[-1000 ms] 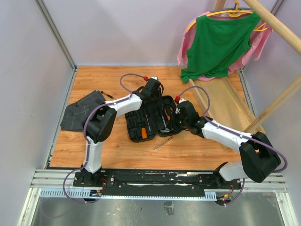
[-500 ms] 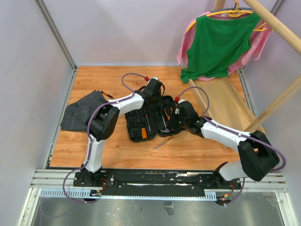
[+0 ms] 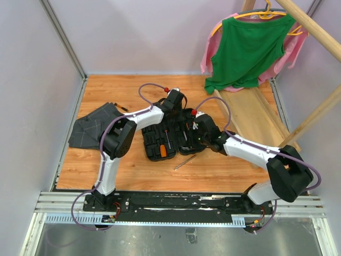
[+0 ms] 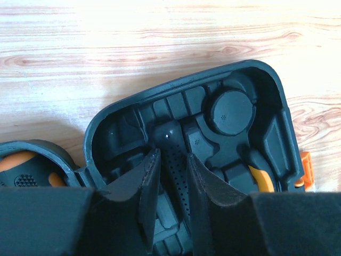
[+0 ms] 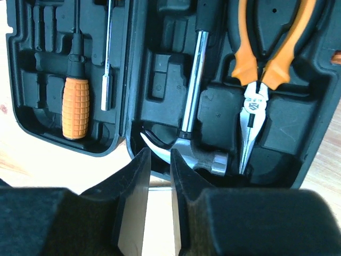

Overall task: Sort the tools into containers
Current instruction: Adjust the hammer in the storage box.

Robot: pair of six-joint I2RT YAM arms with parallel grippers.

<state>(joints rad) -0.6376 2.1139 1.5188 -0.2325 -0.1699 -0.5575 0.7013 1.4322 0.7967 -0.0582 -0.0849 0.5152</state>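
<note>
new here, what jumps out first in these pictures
The open black tool case mid-table, with the left arm and right arm bent over it. Inside lie a steel hammer and orange-handled pliers side by side, an orange-handled screwdriver in the other half. A bright green shirt hangs at the far right.

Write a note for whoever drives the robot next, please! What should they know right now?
Left gripper: fingers either side of the black handle of the hammer; grip unclear.
Right gripper: jaws a narrow gap apart at the hammer's claw; grip unclear.
Tool case: open on the table.
Done: hammer, pliers and orange-handled screwdriver lie in the case.
Left: one thin tool loose on the table in front of the case; a small dark item by the grey cloth, too small to identify.
</note>
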